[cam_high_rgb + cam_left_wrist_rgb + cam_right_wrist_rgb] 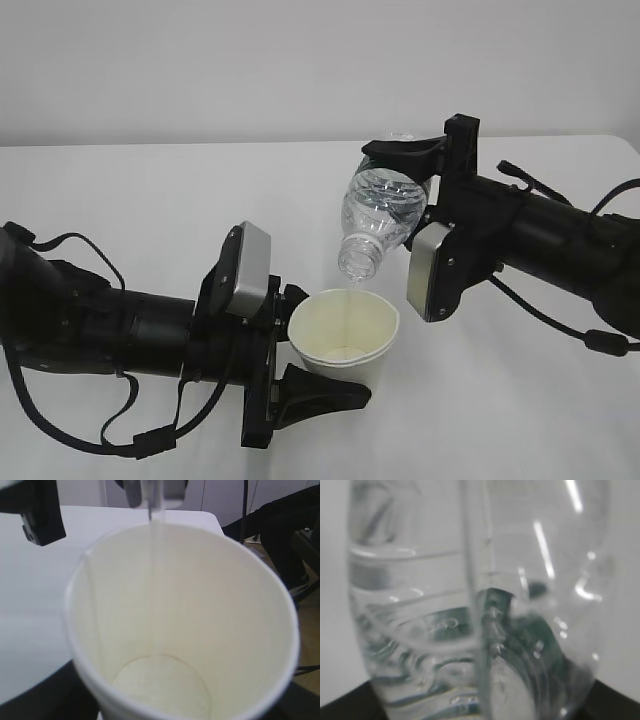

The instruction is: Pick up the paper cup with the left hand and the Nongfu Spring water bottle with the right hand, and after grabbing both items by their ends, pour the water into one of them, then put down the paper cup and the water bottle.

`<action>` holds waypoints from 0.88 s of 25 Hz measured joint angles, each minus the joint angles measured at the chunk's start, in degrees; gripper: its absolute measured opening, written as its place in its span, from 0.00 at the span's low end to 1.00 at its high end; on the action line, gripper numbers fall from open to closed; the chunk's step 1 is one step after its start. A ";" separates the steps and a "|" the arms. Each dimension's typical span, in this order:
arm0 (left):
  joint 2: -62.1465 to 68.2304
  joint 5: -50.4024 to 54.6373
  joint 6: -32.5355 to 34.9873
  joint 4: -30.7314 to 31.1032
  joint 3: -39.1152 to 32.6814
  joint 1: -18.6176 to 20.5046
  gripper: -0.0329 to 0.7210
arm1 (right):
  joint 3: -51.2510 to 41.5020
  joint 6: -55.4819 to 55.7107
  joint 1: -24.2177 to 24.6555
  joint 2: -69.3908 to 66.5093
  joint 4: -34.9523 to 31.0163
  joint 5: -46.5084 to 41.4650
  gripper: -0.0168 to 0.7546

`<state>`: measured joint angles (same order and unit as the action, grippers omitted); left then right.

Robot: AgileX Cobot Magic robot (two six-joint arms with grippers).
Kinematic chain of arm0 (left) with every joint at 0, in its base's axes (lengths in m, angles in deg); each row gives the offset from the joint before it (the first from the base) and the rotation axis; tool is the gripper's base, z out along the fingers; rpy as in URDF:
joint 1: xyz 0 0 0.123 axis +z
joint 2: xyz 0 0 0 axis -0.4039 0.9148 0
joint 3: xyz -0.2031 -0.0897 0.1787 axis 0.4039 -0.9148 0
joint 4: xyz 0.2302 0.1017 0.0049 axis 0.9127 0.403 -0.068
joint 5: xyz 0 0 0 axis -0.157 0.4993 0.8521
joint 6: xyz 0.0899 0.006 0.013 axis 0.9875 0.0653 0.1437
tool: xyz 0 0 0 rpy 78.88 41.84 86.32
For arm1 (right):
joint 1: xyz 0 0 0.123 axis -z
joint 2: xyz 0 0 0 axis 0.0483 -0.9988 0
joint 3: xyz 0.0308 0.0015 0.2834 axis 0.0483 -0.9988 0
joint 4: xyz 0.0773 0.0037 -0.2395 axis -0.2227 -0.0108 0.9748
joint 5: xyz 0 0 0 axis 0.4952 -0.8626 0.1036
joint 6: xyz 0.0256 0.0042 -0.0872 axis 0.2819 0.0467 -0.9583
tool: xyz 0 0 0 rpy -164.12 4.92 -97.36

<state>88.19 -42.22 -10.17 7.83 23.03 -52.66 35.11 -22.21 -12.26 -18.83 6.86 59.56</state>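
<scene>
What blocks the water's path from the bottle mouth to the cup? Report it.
Nothing visible does. The Nongfu Spring water bottle is tilted mouth-down just above the paper cup, and a thin stream of water falls through open air straight past the rim onto the cup's inner wall. My two black grippers hold them above the white table.

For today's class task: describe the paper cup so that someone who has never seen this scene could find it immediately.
Start at the white table, where two black arms meet. The left gripper holds the paper cup near the front, directly under the mouth of the tilted water bottle. It is the only opaque white, open-topped container, cream inside, with a thin stream falling in.
</scene>
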 joint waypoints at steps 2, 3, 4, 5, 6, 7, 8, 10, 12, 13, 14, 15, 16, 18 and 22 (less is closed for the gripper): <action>0.00 0.00 0.00 0.00 0.00 0.00 0.71 | 0.00 0.00 0.00 0.00 0.00 0.00 0.60; 0.00 0.00 0.00 0.00 0.00 0.00 0.71 | 0.00 0.00 0.00 0.00 0.00 0.00 0.60; 0.00 0.00 0.00 0.00 0.00 0.00 0.71 | 0.00 0.00 0.00 0.00 0.00 0.00 0.60; 0.00 0.00 0.00 0.00 0.00 0.00 0.71 | 0.00 0.00 0.00 0.00 0.00 0.00 0.60; 0.00 0.00 0.00 0.00 0.00 0.00 0.71 | 0.00 0.00 0.00 0.00 0.00 0.00 0.60; 0.00 0.00 0.00 0.00 0.00 0.00 0.71 | 0.00 0.00 0.00 0.00 0.00 0.00 0.60; 0.00 0.00 0.00 0.00 0.00 0.00 0.71 | 0.00 0.00 0.00 0.00 0.00 0.00 0.60; 0.00 0.00 0.00 0.00 0.00 0.00 0.71 | 0.00 0.00 0.00 0.00 0.00 0.00 0.60; 0.00 0.00 0.00 0.00 0.00 0.00 0.71 | 0.00 0.00 0.00 0.00 0.00 0.10 0.60; 0.00 0.00 0.00 0.00 0.00 0.00 0.71 | 0.00 -0.08 0.00 0.00 0.00 0.10 0.60; 0.00 0.00 0.00 0.00 0.00 0.00 0.71 | 0.00 -0.08 0.00 0.00 0.00 0.10 0.60; 0.00 0.00 0.00 0.00 0.00 0.00 0.71 | 0.00 -0.08 0.00 0.00 0.00 0.10 0.60; 0.00 0.00 0.00 0.00 0.00 0.00 0.71 | 0.00 -0.08 0.00 0.00 0.00 0.10 0.60; 0.00 0.00 0.00 0.00 0.00 0.00 0.71 | 0.00 -0.27 0.00 0.00 0.00 0.10 0.60; 0.00 0.00 0.00 -0.04 0.00 0.00 0.71 | 0.00 -0.64 0.00 0.00 0.00 0.10 0.60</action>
<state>88.19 -42.22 -10.17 7.79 23.03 -52.66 35.11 -22.84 -12.26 -18.83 6.86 59.66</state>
